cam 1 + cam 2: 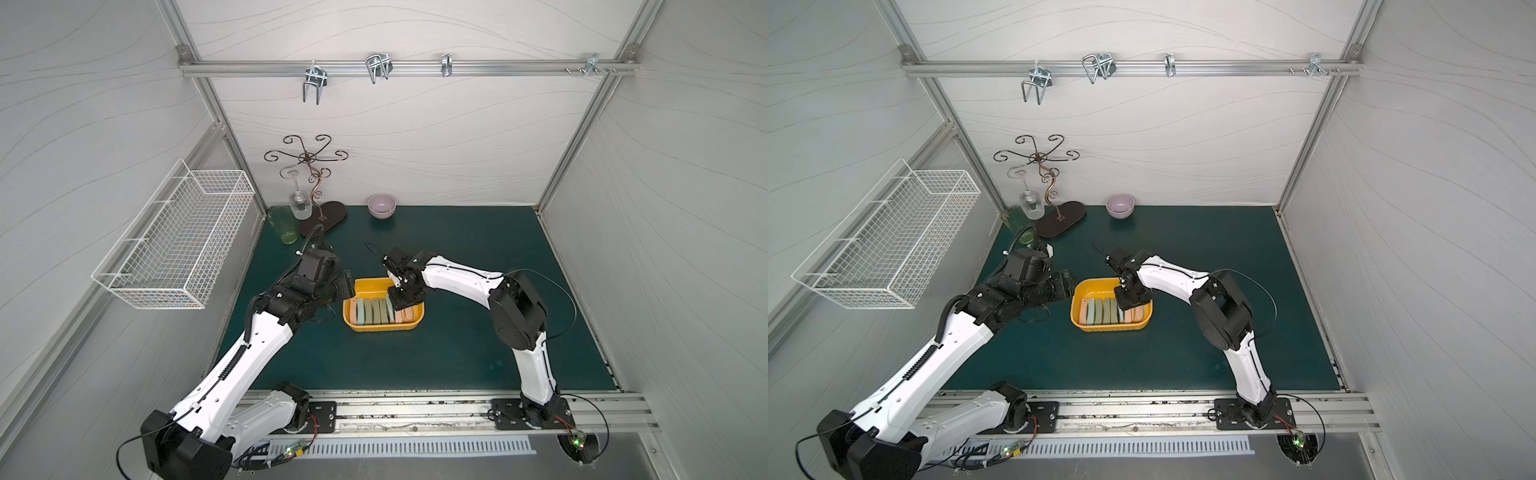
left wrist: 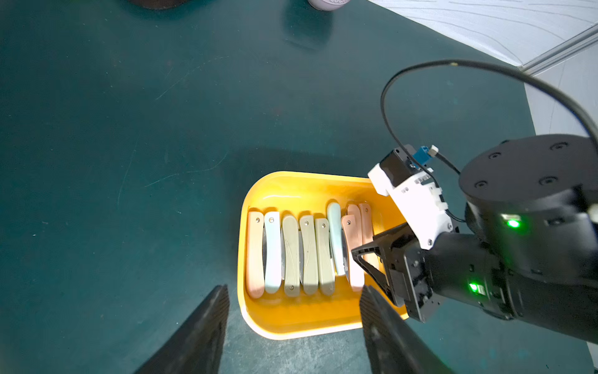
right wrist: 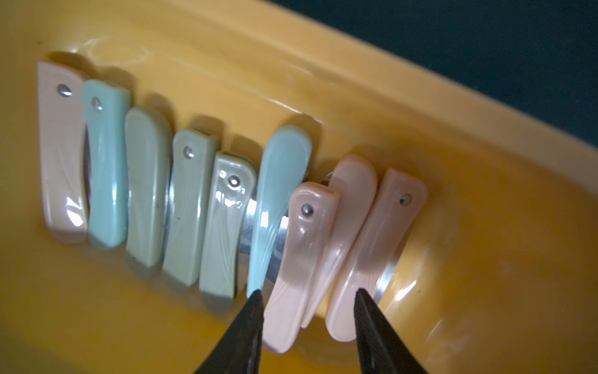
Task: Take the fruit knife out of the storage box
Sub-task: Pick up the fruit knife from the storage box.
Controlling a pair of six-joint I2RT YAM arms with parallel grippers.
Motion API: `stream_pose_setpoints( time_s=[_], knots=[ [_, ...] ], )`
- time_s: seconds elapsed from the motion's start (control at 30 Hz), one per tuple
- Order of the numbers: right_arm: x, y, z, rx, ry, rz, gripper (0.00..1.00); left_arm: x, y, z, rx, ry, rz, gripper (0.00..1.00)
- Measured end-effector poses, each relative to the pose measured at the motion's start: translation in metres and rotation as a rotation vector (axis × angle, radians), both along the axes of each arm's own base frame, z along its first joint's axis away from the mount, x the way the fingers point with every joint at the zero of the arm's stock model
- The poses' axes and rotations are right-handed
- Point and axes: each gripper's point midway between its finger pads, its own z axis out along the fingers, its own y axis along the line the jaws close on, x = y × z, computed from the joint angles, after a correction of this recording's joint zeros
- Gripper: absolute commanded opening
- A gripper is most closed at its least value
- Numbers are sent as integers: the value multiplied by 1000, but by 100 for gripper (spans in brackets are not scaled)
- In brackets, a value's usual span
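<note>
A: Right wrist view: what's in the storage box (image 3: 226,42)?
B: Nine folded fruit knives (image 3: 145,187), side by side. Right jaws stand narrow astride the pink knives (image 3: 301,252), not gripping; left jaws gape wide beside the box.

White wire basket (image 1: 174,241), lilac bowl (image 1: 381,206), green tumbler (image 1: 284,227), scrolled metal stand (image 1: 328,214), rail hooks (image 1: 315,81)

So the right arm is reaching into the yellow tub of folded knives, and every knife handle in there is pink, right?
Not every handle is pink. The right wrist view shows pink knives, pale blue knives and grey-green knives side by side. The rest holds: the right gripper is down inside the yellow storage box, over the folded knives.
</note>
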Motion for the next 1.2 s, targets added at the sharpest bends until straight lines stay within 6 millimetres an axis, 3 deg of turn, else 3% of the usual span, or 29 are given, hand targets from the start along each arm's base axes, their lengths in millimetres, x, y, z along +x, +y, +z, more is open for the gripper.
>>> stream_pose_setpoints(
  time_s=[0.23, 0.47, 0.7, 1.2],
  knots=[
    [4, 2, -14, -28, -3, -2, 43, -1, -4, -2, -1, 6, -11, 68],
    [6, 3, -14, -29, -14, -3, 41, -1, -4, -2, -1, 6, -12, 68],
    [2, 7, -22, -46, -19, 9, 32, -1, -5, -1, -2, 4, -14, 68],
    [5, 7, -14, -54, -54, 3, 14, 0, -6, 0, -6, -4, -15, 68]
  ],
)
